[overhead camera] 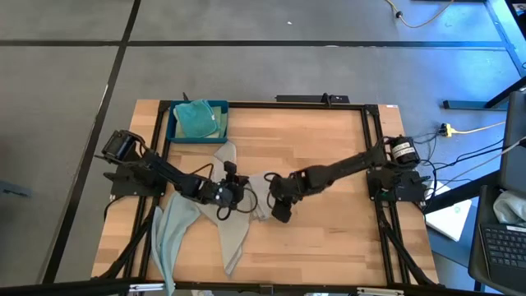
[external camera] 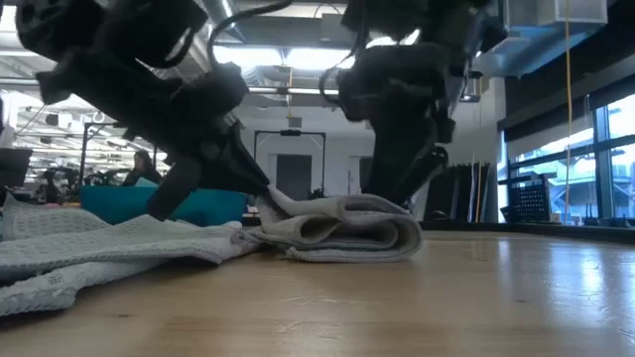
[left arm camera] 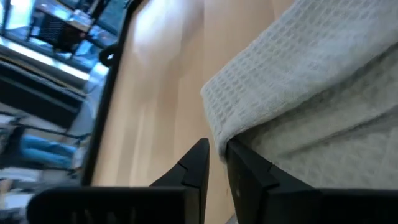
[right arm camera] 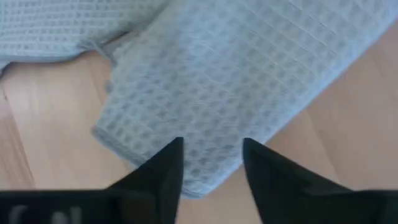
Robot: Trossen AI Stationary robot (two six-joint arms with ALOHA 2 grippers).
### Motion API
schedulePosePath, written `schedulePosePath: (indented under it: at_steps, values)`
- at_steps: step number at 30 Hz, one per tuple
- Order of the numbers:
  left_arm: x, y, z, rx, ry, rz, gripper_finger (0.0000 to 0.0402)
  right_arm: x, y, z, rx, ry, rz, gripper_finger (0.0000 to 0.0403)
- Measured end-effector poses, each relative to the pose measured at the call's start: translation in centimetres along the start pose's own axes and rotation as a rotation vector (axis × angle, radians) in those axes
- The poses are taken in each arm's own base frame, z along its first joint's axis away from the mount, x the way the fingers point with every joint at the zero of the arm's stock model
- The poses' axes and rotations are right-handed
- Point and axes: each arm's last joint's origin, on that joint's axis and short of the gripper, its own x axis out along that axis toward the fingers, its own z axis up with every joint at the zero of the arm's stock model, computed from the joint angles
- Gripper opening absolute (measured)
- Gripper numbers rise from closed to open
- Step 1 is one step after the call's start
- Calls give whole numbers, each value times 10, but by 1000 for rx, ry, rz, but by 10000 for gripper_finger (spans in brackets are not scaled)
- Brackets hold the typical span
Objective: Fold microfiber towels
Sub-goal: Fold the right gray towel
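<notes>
A light grey towel (overhead camera: 260, 200) lies folded over on itself mid-table; the low view shows its rolled fold (external camera: 342, 233) resting on the wood. My left gripper (overhead camera: 238, 193) stands at the fold's left end, its fingers (left arm camera: 249, 171) a narrow gap apart at the towel's edge (left arm camera: 214, 121), cloth between them. My right gripper (overhead camera: 279, 212) points steeply down over the fold's right end, open, its fingertips (right arm camera: 161, 168) spread above the towel (right arm camera: 217, 81). Limp pale towels (overhead camera: 177, 230) spread toward the near left. My left gripper has a finger on either side of the grey towel's folded edge (left arm camera: 224, 140); whether it touches the cloth I cannot tell. My right gripper comes from above with a finger on either side of the fold's top layer (external camera: 392, 203); I cannot tell whether it touches.
A dark blue tray (overhead camera: 174, 123) at the far left holds a teal towel (overhead camera: 196, 119). Another pale towel (overhead camera: 234, 240) trails toward the near edge. Bare wood (overhead camera: 329, 238) lies to the right and near the front. Black frame rails run along the table's sides.
</notes>
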Motion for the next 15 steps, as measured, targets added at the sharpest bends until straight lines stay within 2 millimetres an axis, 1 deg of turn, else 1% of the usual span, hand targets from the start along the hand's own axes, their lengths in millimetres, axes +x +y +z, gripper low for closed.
schedulePosePath:
  at_steps: [5,8,10,12,15]
  values:
    - [-8,-7,2,6,-1,20,47,-8,-22,15,96,28,45,252]
    - [-10,-8,2,-16,2,45,46,-16,-33,24,144,18,72,293]
    - [-11,-8,2,-40,1,45,48,-18,-38,28,180,17,82,310]
    - [-11,-9,2,-60,-1,43,49,-13,-43,27,226,6,100,317]
    - [-11,-9,2,-81,-1,43,46,1,-54,15,318,40,179,319]
